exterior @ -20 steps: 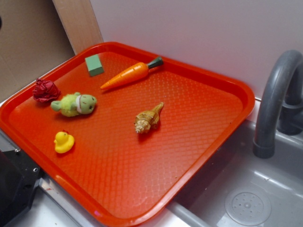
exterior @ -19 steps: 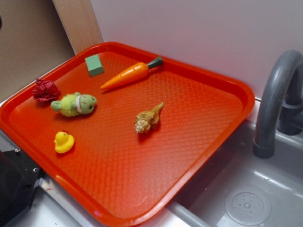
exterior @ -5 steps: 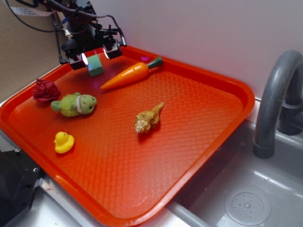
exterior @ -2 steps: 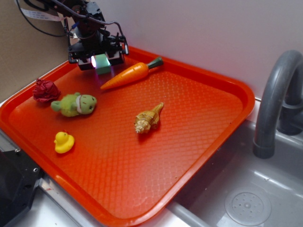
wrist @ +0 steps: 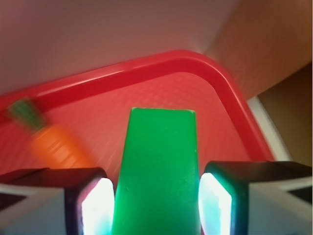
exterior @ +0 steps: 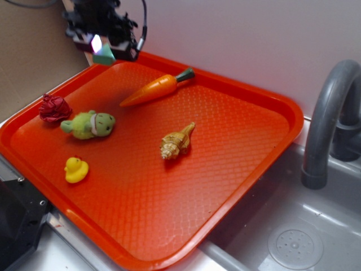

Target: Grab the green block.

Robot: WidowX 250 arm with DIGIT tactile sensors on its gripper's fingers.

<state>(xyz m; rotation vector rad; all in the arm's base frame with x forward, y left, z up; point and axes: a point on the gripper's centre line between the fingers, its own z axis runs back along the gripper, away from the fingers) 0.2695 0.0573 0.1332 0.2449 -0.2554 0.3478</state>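
My gripper (exterior: 105, 49) hangs above the far left corner of the shiny red plastic tray (exterior: 271, 101) in the exterior view, its black fingers pressed in on the small matte green block (exterior: 106, 56), which shows as a pale green wedge poking out below the glowing pads. The block sits clear of the tray floor there, so I judge the grab is made and the lift is under way; the pinch is on opposite flat faces because those give the pads the most even contact. Elsewhere on the tray lie an orange plastic carrot with a dark green stem (exterior: 156, 88) just beside my corner, a crumpled dark red cloth ball (exterior: 54, 108) near the left rim, a fuzzy light-green plush toy with eyes (exterior: 89, 124) next to it, a small yellow rubber duck (exterior: 75, 169) nearer the front, and a tan spiral seashell (exterior: 177, 141) around the middle. A grey plastic tap (exterior: 327, 118) curves over the grey sink basin (exterior: 293, 243) to the right, well apart from me. In the wrist view the gripper (wrist: 156, 196) has the green block (wrist: 159, 166) standing tall between the two lit pads (wrist: 97, 205), each pad touching a side face, the top edge level and the block looking square to the jaws rather than skewed. Behind it the tray's rounded corner rim (wrist: 215, 83) curves past, and the carrot (wrist: 56, 142) is a blur at the left. The hold looks centred, so I think slipping is unlikely if I stay gentle.
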